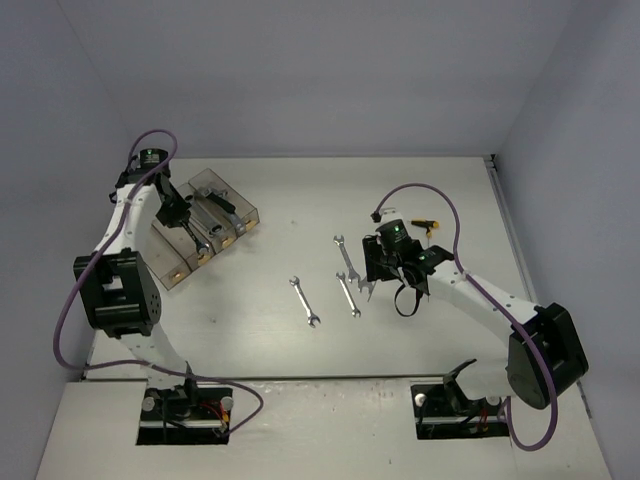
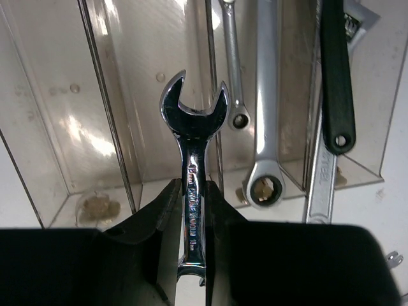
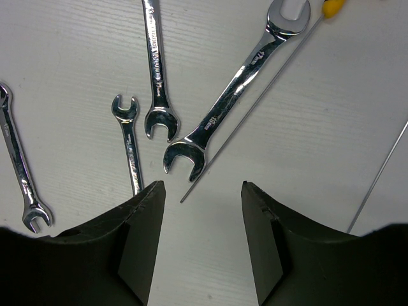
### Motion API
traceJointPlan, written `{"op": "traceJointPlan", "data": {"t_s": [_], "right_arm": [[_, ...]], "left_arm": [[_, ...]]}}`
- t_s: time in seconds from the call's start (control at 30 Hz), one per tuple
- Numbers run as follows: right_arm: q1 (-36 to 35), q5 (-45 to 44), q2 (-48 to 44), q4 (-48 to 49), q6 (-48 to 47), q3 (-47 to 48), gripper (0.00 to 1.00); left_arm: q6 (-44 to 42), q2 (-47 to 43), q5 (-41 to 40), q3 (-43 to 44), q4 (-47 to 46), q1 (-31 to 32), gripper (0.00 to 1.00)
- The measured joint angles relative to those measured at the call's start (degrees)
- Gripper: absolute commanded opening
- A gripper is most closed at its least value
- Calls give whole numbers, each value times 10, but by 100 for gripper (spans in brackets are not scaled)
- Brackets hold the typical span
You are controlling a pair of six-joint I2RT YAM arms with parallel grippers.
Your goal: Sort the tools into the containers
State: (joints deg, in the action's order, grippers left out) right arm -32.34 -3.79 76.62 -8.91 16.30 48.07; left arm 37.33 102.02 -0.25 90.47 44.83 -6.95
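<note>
One wrench [image 2: 191, 121]: pinched tight in left gripper [image 2: 192, 191], over the containers [image 2: 102, 95].
right gripper [image 3: 203, 191]: fingers spread, empty.
risk: head looks close to a divider [image 2: 215, 95], so it could land straddling two.

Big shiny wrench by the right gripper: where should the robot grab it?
By its slim, straight middle shank, from straight above. The large silver wrench lies flat, so the open right gripper would likely need turning to straddle the shank's narrow width; the heads are wider, and a thin metal rod lies alongside.
</note>
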Motion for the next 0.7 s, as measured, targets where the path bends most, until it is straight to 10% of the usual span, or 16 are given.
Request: {"op": "traceJointPlan", "data": {"t_s": [0.7], "right_arm": [[0,1,4,-1,-1,0,49]], "left_arm": [[-33,201,34,151,4,-67,0]]}}
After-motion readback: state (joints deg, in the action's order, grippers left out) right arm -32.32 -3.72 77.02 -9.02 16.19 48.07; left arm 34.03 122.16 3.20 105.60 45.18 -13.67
